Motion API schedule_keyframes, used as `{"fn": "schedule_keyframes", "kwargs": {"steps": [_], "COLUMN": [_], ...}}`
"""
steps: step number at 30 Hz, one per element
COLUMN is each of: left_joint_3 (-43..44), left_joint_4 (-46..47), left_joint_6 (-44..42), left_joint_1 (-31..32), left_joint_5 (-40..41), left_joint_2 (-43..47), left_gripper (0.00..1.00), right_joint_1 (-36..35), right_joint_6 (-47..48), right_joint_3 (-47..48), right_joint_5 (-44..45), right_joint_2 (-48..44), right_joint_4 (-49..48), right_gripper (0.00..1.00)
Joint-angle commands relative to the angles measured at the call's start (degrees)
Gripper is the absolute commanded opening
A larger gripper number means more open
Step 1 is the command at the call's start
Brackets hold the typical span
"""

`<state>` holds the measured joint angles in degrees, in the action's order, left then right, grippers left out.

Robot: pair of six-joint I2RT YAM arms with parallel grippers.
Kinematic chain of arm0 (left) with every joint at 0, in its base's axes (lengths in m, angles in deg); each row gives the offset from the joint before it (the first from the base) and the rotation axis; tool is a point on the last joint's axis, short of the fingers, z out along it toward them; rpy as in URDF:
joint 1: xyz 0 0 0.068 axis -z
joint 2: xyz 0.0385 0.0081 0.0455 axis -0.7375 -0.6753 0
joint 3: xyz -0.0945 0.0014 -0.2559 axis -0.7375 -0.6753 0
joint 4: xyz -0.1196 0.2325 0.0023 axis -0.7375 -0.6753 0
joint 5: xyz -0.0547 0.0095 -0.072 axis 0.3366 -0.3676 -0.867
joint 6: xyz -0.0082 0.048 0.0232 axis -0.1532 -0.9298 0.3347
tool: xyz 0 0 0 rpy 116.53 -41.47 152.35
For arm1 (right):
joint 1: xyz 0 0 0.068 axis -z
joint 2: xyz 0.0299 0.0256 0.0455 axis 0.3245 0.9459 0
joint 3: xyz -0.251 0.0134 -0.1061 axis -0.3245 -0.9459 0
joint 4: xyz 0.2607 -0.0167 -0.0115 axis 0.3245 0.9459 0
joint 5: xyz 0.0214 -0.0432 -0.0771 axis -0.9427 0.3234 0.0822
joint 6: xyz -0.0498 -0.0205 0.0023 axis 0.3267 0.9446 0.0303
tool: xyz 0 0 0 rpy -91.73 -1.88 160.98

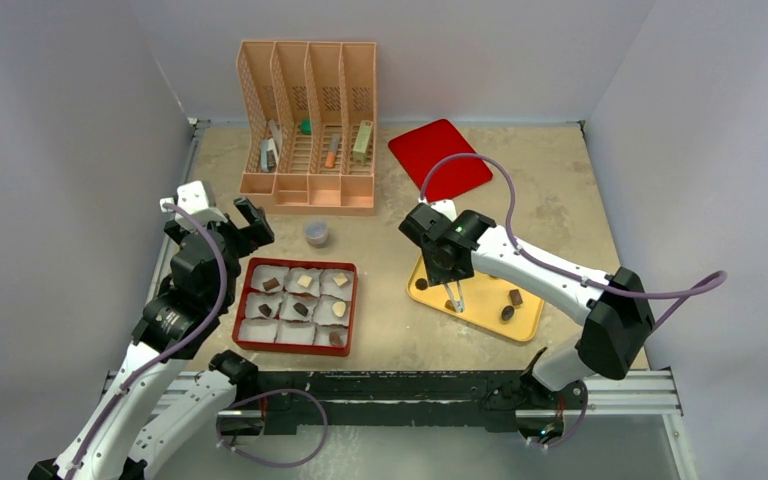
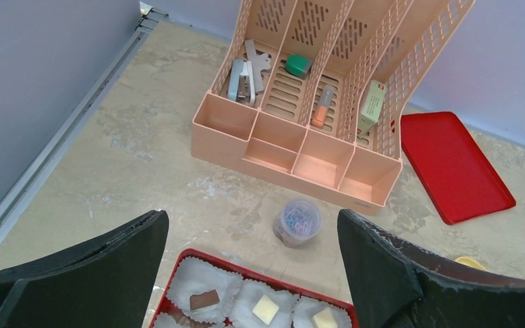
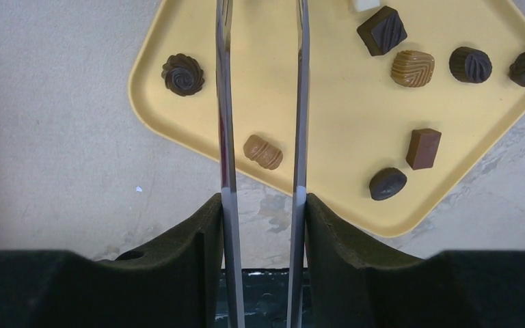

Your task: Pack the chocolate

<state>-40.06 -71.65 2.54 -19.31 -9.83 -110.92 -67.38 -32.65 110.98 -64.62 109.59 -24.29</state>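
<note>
Right gripper (image 3: pixel 262 205) is clamped on a pair of tweezers (image 3: pixel 224 102), one pad against each steel arm, and holds them pointing down over the yellow tray (image 3: pixel 328 123). The tweezer tips run out of the wrist view. Left gripper (image 2: pixel 251 217) stands spread wide with nothing between its fingers, above the far edge of the red box (image 1: pixel 300 262).

On the mottled beige table (image 1: pixel 380 250), a peach desk organiser (image 2: pixel 314 167) with four slots stands at the back. It holds one grey stapler (image 2: pixel 243 80), one green item (image 2: pixel 299 65), one orange tube (image 2: pixel 322 109) and one pale box (image 2: pixel 371 106) whose print is too small to read.

The red box has nine white paper cups (image 1: pixel 257 330) in three rows of three. Seven appear to hold a piece each, and two in the near row look bare.

One flat red tray (image 1: pixel 440 158) lies at the back right. One small clear tub of coloured paper clips (image 2: pixel 298 222) sits between the organiser and the box.

The remaining chocolates (image 3: pixel 424 148) lie loose on the yellow tray, nine in the wrist view: five dark, three brown or caramel, and one white piece cut off by the top edge. A ribbed caramel one (image 3: pixel 262 152) lies in the gap between the tweezer arms.
</note>
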Motion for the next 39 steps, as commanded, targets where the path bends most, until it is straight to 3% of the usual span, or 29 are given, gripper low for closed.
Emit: {"fn": "schedule_keyframes", "kwargs": {"steps": [1, 16, 22, 39], "left_joint_3": [-0.03, 0.17, 0.44, 1.31], "left_joint_4": [1.97, 1.98, 1.73, 2.35], "left_joint_6": [-1.09, -1.0, -1.0, -0.39], "left_joint_1": [0.18, 0.18, 0.18, 0.18], "left_joint_5": [0.96, 0.71, 0.73, -0.14], "left_joint_2": [0.17, -0.03, 0.2, -0.95], "left_gripper": [0.94, 0.94, 0.94, 0.94], "right_joint_1": [0.28, 0.88, 0.99, 0.66], "right_joint_6": [-1.87, -0.49, -0.4, 2.82], "right_joint_3": [0.24, -2.49, -2.57, 0.78], "right_joint_5": [3.41, 0.4, -0.15, -2.05], "right_joint_2": [-0.19, 0.37, 0.19, -7.29], "right_joint_4": [1.28, -3.36, -3.42, -0.05], "right_gripper": [0.46, 0.46, 0.31, 0.28]}}
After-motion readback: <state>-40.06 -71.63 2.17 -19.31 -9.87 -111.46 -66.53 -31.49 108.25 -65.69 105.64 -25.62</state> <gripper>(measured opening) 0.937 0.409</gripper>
